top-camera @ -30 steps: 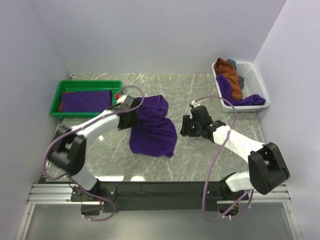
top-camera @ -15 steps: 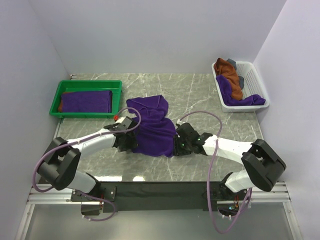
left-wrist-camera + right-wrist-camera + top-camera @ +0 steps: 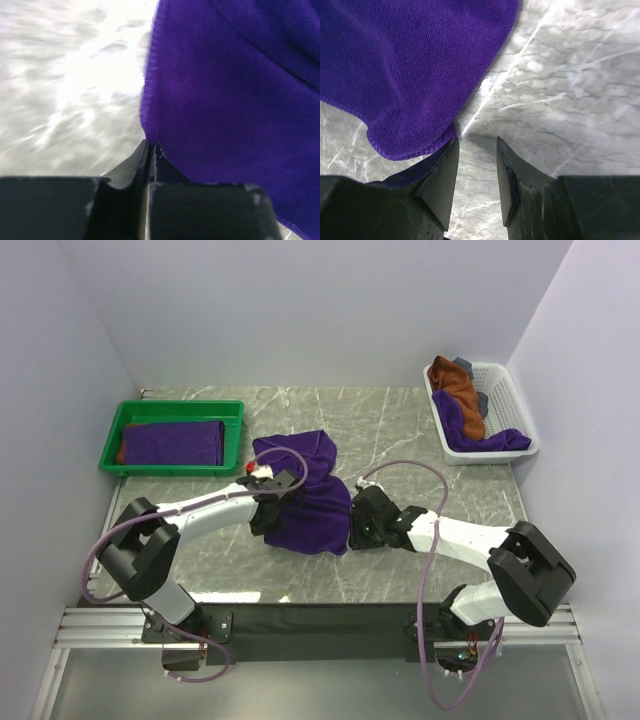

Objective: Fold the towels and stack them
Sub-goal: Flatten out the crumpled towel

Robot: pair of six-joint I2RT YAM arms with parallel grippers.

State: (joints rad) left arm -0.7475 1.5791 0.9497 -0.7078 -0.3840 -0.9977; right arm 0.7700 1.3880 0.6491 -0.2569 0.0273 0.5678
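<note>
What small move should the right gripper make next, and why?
Probably the right gripper should slide slightly toward the purple towel and close: its open jaws stand beside the corner, while the left gripper is shut on the towel's edge.

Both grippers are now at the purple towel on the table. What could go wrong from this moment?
1. The left gripper is shut on only the very edge of the purple towel, so the cloth may slip out when it is lifted.
2. The right gripper is open, and the towel's corner lies beside the gap, not in it. Closing here may catch nothing.
</note>
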